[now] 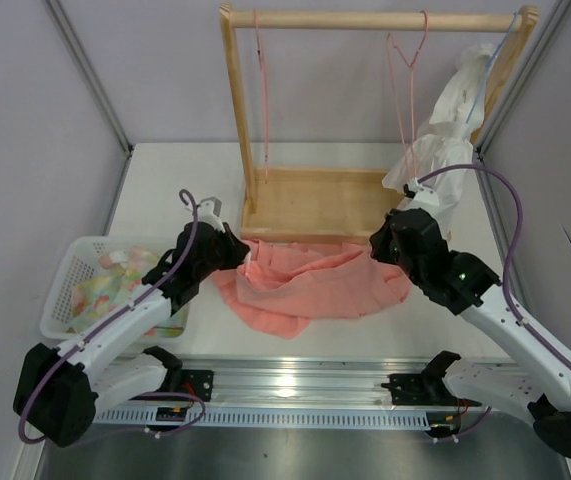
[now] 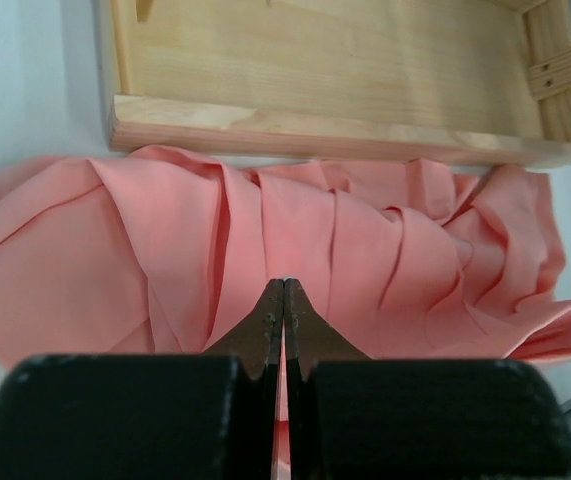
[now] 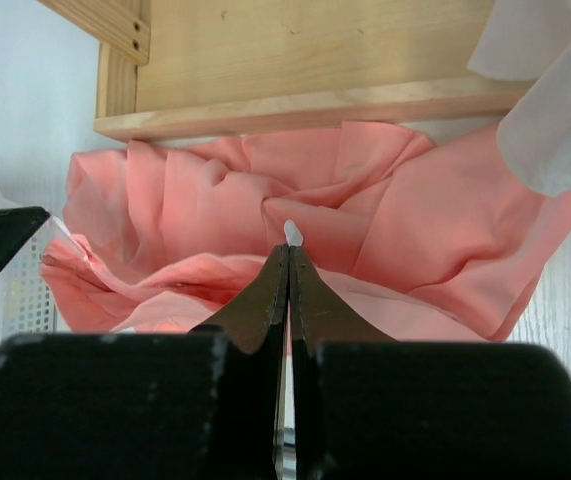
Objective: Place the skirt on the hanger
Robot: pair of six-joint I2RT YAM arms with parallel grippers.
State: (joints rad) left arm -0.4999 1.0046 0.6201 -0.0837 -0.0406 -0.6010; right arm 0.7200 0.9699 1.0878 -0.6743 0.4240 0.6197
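Before the wooden rack, crumpled salmon-pink pleated skirt, left end effector, right end effector, each clamped on it.

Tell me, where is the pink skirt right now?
In the top view the skirt lies crumpled at centre, right in front of the wooden rack's base, between the left gripper and the right gripper.

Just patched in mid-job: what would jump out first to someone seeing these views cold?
The salmon-pink skirt lies crumpled on the table in front of the wooden rack, with the left gripper and right gripper pinched shut at its two ends. Behind it, two thin pink hangers dangle bare from the rack's rail, and a white garment hangs at the right end.
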